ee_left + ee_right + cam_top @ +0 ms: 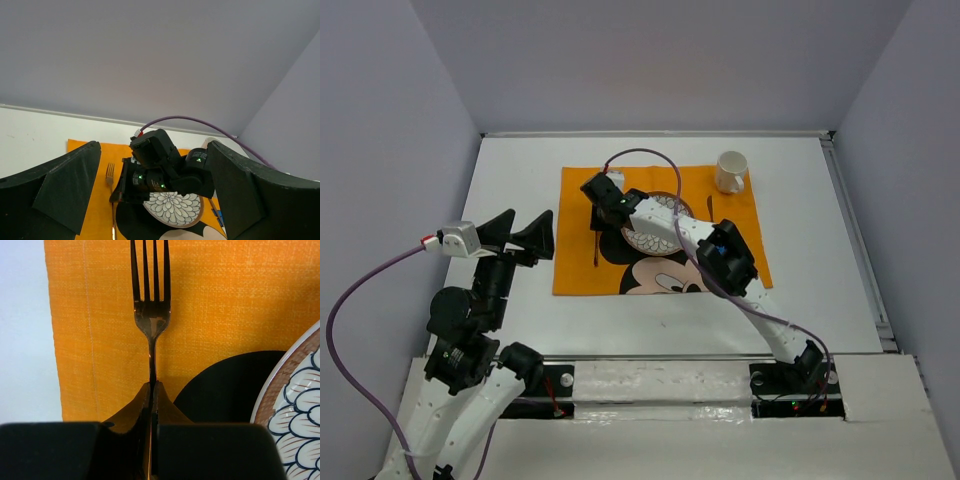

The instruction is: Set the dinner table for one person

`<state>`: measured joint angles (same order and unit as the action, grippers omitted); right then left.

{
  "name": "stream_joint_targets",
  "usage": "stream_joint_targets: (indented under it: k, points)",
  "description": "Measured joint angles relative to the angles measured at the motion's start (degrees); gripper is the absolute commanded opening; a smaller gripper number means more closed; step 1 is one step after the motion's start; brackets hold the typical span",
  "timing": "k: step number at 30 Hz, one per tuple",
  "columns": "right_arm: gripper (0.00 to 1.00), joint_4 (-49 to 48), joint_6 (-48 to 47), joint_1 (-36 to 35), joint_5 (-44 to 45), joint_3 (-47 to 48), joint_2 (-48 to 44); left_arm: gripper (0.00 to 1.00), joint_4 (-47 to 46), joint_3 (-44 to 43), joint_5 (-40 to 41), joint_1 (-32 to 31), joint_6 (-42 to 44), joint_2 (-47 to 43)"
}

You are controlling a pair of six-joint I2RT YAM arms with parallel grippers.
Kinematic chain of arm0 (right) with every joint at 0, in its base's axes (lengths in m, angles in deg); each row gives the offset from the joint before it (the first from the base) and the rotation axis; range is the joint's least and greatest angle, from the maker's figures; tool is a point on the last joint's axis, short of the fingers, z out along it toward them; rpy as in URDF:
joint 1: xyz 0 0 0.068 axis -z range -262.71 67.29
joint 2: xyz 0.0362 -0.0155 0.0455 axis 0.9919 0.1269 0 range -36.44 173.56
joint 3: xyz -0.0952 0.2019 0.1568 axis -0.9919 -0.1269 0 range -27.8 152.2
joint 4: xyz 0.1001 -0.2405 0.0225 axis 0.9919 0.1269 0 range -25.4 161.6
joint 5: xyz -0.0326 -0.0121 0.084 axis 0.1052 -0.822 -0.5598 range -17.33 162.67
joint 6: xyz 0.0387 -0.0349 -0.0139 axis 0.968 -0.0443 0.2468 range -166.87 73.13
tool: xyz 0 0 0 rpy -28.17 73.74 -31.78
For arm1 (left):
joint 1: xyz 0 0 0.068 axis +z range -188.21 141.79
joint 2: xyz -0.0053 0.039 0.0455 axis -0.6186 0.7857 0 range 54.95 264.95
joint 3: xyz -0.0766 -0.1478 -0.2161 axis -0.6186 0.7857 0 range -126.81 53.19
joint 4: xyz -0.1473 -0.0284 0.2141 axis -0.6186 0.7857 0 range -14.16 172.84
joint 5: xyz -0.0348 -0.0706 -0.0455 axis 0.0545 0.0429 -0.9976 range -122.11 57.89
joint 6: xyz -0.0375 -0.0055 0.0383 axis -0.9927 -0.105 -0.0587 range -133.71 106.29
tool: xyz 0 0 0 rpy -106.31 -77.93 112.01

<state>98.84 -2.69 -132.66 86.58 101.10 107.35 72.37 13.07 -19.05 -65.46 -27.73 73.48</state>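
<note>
The white dinner table (520,170) carries an orange Mickey Mouse placemat (580,270). A flower-patterned plate (652,240) sits on the mat and also shows in the right wrist view (300,410) and the left wrist view (175,207). My right gripper (601,213) is shut on the handle of a dark metal fork (151,315), low over the mat just left of the plate, tines pointing away. In its own view the right gripper (154,386) pinches the handle. The fork (109,175) also shows in the left wrist view. My left gripper (525,232) is open, empty and raised at the table's left.
A white mug (730,172) stands at the mat's far right corner. A thin utensil (710,207) lies on the mat right of the plate. The right arm stretches diagonally over the mat. Grey walls enclose the table on three sides.
</note>
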Motion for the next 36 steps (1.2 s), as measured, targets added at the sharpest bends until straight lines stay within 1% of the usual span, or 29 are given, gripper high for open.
stream_joint_targets:
  k: [10,12,15,16,19,21,23,25,26,29,30,31,32,33,36]
  points:
    - [0.0,0.2,0.7,0.0,0.0,0.0,0.5,0.99,0.0,0.0,-0.4,0.0,0.0,0.0]
    - [0.05,0.1,0.7,0.0,0.0,0.0,0.6,0.99,0.0,0.0,-0.4,0.0,0.0,0.0]
    - [0.22,0.1,0.8,0.0,0.0,0.0,1.2,0.99,0.0,0.0,-0.4,0.0,0.0,0.0]
    - [0.3,0.1,0.6,0.0,0.0,0.0,1.4,0.99,0.0,0.0,-0.5,0.0,0.0,0.0]
    - [0.45,-0.1,0.6,0.0,-0.1,0.1,1.6,0.99,0.0,0.0,-0.5,0.0,0.0,0.0]
    - [0.45,-0.3,0.7,0.0,0.0,0.1,1.6,0.99,0.0,0.0,-0.5,0.0,0.0,0.0]
    - [0.51,-0.4,0.6,0.0,0.0,0.3,1.6,0.99,0.0,0.0,-0.5,0.0,0.0,0.0]
    - [0.52,-0.5,0.6,0.0,-0.1,0.3,1.6,0.99,0.0,0.0,-0.5,0.0,0.0,0.1]
    - [0.57,-0.5,0.6,0.0,-0.1,0.3,1.6,0.99,0.0,0.0,-0.5,0.1,0.0,0.1]
    - [0.73,-0.9,-0.1,-0.2,0.0,-0.3,0.8,0.99,0.0,0.0,-0.5,0.4,0.0,0.3]
    - [0.76,-0.9,-0.7,-0.3,0.1,-1.0,0.1,0.99,0.0,0.0,-0.5,0.4,0.0,0.5]
    - [0.82,-0.8,-0.9,-0.3,0.3,-1.8,-0.9,0.99,0.0,0.0,-0.5,0.4,0.0,0.6]
    - [0.98,-1.4,-1.6,-0.4,0.3,-3.5,-2.8,0.99,0.0,0.0,-0.4,0.4,0.0,0.7]
    - [1.0,-1.9,-2.1,-0.5,0.5,-5.3,-4.6,0.99,0.0,0.0,-0.3,0.5,0.0,0.8]
    - [1.0,-4.6,-3.8,-1.2,1.6,-13.2,-14.5,0.99,0.0,0.0,0.2,0.7,0.1,0.8]
